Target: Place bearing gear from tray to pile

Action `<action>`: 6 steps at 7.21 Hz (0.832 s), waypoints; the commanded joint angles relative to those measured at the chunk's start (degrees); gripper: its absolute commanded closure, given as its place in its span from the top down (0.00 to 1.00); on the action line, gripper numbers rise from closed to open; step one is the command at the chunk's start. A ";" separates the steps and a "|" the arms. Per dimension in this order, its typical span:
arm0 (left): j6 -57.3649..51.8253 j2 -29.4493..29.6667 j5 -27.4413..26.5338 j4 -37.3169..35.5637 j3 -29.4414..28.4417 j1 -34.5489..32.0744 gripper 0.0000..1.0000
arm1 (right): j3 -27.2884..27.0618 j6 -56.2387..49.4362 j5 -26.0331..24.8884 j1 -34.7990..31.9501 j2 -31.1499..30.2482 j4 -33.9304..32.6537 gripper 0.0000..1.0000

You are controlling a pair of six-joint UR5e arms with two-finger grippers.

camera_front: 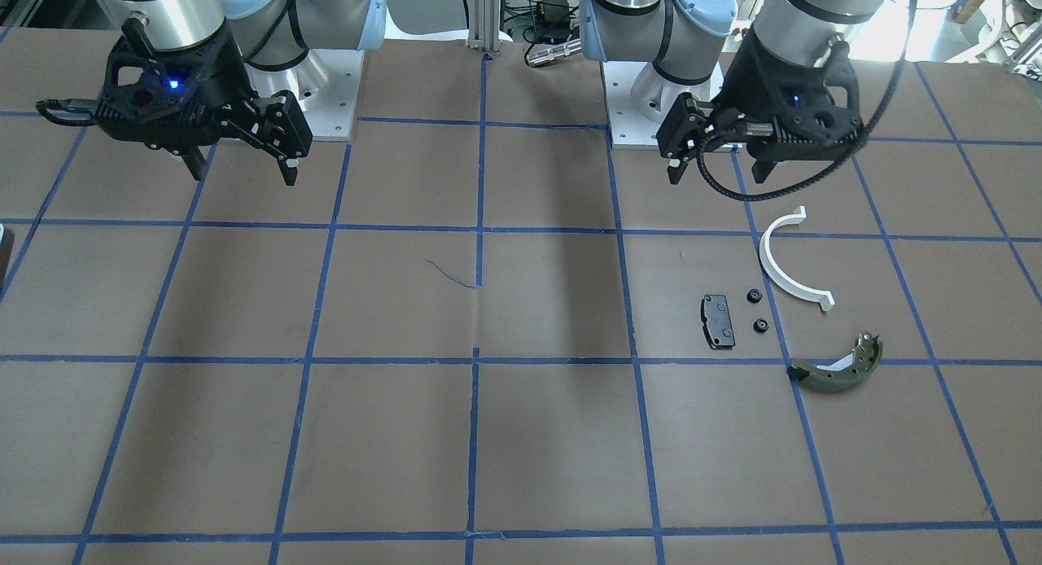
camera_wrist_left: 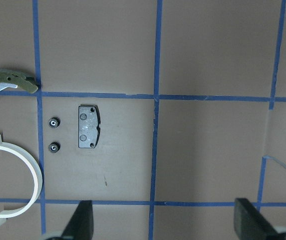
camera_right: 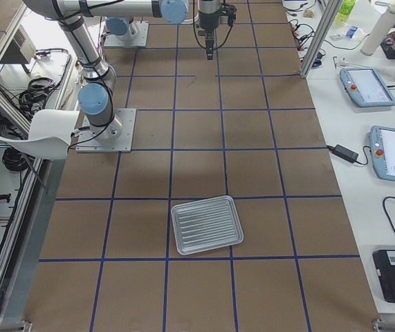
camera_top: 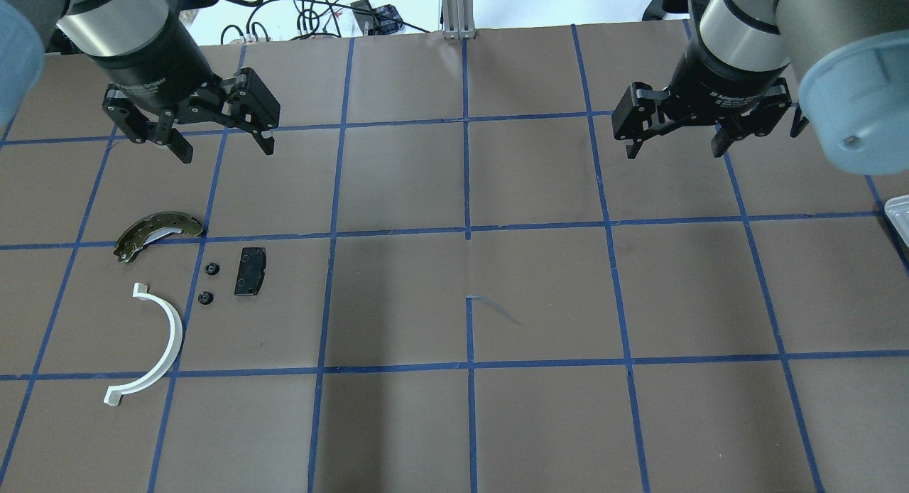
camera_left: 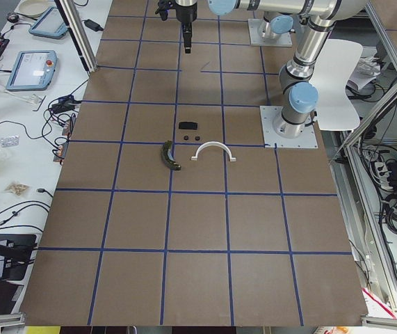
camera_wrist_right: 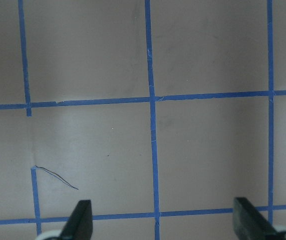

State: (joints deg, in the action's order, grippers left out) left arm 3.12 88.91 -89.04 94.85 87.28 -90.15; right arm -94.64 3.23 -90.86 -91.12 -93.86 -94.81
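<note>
Two small black bearing gears [camera_top: 211, 268] [camera_top: 205, 298] lie on the table in the pile, between a black rectangular pad [camera_top: 251, 271], an olive-green brake shoe [camera_top: 158, 231] and a white half-ring arc [camera_top: 158, 347]. The left wrist view shows the gears [camera_wrist_left: 54, 121], the pad [camera_wrist_left: 89, 126] and the arc [camera_wrist_left: 25, 172]. My left gripper [camera_top: 227, 152] hovers open and empty beyond the pile. My right gripper [camera_top: 675, 152] hovers open and empty over bare table on the right. The metal tray [camera_right: 207, 225] looks empty.
The table is brown with a blue tape grid. The tray's corner [camera_top: 898, 219] shows at the right edge of the overhead view. A thin dark thread [camera_top: 497, 308] lies near the table's middle. Cables and tablets lie beyond the far edge.
</note>
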 commanded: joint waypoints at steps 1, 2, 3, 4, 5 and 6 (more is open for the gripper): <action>1.20 -1.80 -0.08 -0.01 1.48 -2.58 1.00 | 0.42 0.02 -0.55 -0.11 0.44 0.85 1.00; 1.02 -1.81 0.00 -0.37 1.66 -2.58 1.00 | 0.33 0.02 -0.72 -0.11 0.35 0.68 1.00; 0.93 -1.89 0.00 -0.37 1.75 -2.58 1.00 | -0.02 0.02 -0.81 -0.11 0.35 -0.02 1.00; 0.93 -1.89 0.00 -0.37 1.84 -2.58 1.00 | 0.15 0.11 -0.38 -0.11 0.35 0.06 1.00; 0.93 -1.89 0.00 -0.28 1.93 -2.58 1.00 | 0.50 0.11 -0.11 -0.02 0.43 -0.02 1.00; 0.93 -1.89 0.00 -0.46 1.84 -2.58 1.00 | 0.68 0.03 -0.20 -0.11 0.44 -0.02 1.00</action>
State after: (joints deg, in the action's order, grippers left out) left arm 4.05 87.02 -89.04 94.50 89.13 -92.72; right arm -94.21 3.31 -91.12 -91.21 -93.46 -94.79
